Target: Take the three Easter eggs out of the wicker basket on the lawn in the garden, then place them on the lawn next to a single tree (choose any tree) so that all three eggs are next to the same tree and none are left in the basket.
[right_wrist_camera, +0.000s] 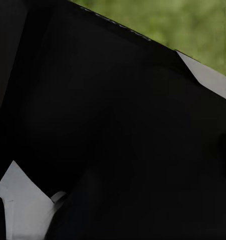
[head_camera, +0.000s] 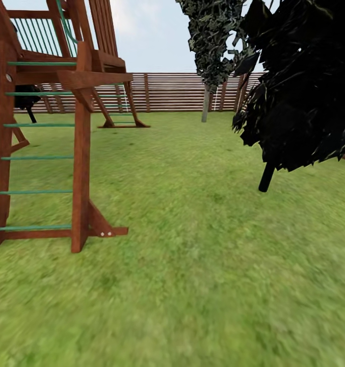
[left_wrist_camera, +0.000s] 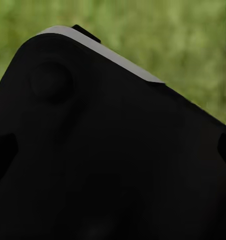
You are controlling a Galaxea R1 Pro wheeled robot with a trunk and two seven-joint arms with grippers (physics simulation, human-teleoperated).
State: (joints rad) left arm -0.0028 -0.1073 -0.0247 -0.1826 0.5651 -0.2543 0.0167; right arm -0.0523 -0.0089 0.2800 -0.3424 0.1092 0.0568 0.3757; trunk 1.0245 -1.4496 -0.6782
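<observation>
Grass fills most of what you see from the head camera: the lawn runs from your feet out to the fence at twelve o'clock.

At nine to ten o'clock stands the wooden play tower, its red-brown posts planted in the grass and its green rungs stacked one above another between them. A second set of legs of the same tower rests on the grass farther back, at about eleven o'clock, in front of the fence.

At roughly twelve to one o'clock, close to the fence, you have the tree with the pale, straight trunk; its speckled dark foliage hangs above it. The grass around its foot looks bare from here, though it is far off and small.

At two to three o'clock, much nearer, is the black-leaved tree; its thin dark trunk meets the lawn at a slant.

In the left wrist view a dark, rounded piece of the robot's body lies across the frame with blurred grass behind it. The right wrist view has a similar dark body with pale panels and a strip of grass. You cannot tell whether either hand is clenched or released.
</observation>
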